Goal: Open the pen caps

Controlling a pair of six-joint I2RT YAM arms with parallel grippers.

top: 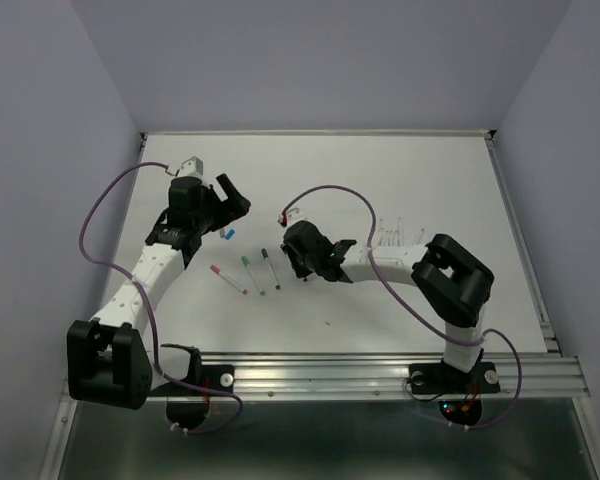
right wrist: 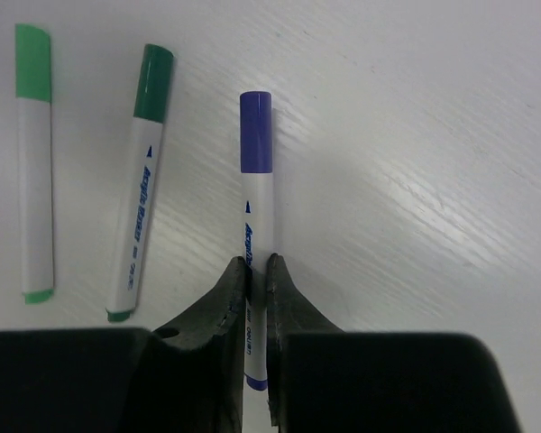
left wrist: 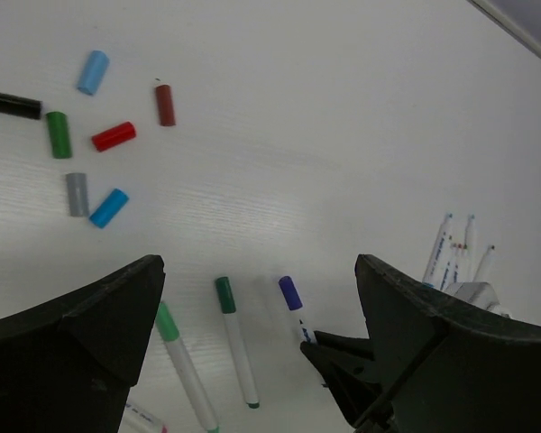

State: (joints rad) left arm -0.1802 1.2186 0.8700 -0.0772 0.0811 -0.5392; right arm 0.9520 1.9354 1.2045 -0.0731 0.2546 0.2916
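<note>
Now, right gripper: pinching purple-capped pen by white barrel; purple cap beyond the fingertips.
left gripper: spread wide.

On my screen the table reads as a white, matt laminate with a faint wood-like grain and a soft sheen under the light, while the rail along its near edge looks like ribbed, brushed metal. The purple-capped pen has a smooth white plastic barrel with crisp blue print and a satin plastic cap, and the loose caps look like smooth, slightly glossy plastic. The fingers of the right gripper appear to me as matt black plastic, slightly rough.
</note>
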